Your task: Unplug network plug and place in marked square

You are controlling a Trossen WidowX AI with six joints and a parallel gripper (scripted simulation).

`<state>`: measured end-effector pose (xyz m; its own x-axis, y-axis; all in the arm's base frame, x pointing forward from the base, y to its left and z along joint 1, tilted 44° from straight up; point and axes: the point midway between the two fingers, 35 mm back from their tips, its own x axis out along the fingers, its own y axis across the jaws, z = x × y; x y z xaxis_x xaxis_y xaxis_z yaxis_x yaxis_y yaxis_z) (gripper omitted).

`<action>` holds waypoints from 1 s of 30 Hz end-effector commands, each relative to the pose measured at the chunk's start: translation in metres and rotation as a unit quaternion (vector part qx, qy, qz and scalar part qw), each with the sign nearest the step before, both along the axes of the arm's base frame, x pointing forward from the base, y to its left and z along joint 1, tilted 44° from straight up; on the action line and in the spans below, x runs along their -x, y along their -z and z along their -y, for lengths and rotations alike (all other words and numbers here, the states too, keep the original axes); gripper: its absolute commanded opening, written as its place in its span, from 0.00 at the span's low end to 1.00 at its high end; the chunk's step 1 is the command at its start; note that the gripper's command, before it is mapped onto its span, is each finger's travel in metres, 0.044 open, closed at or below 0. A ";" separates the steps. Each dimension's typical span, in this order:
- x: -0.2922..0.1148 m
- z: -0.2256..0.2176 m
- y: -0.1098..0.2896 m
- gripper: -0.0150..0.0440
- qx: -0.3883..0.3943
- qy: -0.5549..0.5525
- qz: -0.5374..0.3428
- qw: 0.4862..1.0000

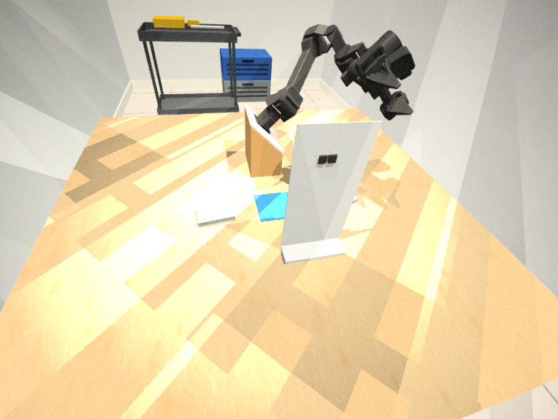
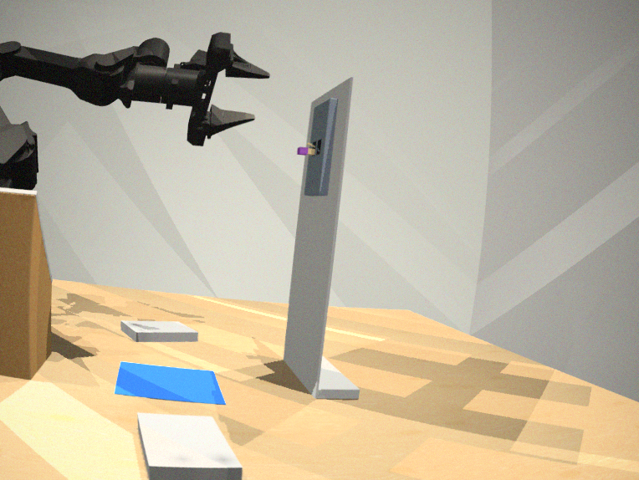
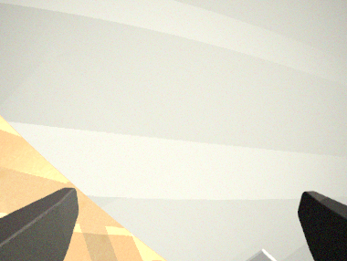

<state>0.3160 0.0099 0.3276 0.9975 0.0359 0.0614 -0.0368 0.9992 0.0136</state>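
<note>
A small purple plug (image 2: 303, 150) with a thin tan tab (image 2: 311, 145) on top sits in the socket of the dark plate (image 2: 323, 170) on the panel's arm-facing side. In the top view only the panel's back with two dark squares (image 1: 327, 158) shows. The blue marked square (image 1: 272, 204) (image 2: 167, 382) lies on the table next to the panel's foot. My gripper (image 1: 407, 87) (image 2: 260, 96) (image 3: 191, 203) is open and empty, in the air short of the panel and above plug height.
The arm stands on a wooden pedestal (image 1: 261, 150) (image 2: 20, 283). Two flat white slabs (image 2: 160, 330) (image 2: 188, 446) lie either side of the blue square; one shows in the top view (image 1: 215, 212). A cart (image 1: 189, 67) and blue cabinet (image 1: 245, 67) stand beyond the table (image 1: 135, 315).
</note>
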 end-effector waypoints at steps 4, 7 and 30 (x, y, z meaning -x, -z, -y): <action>0.006 0.004 0.012 0.75 0.029 0.010 -0.008 0.999; 0.013 0.008 0.027 0.62 0.065 0.022 -0.018 0.997; 0.060 0.038 0.141 0.52 0.316 0.080 -0.106 0.939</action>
<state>0.2617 -0.0241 0.1991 0.9850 -0.1329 -0.1097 0.0509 0.8325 -0.5517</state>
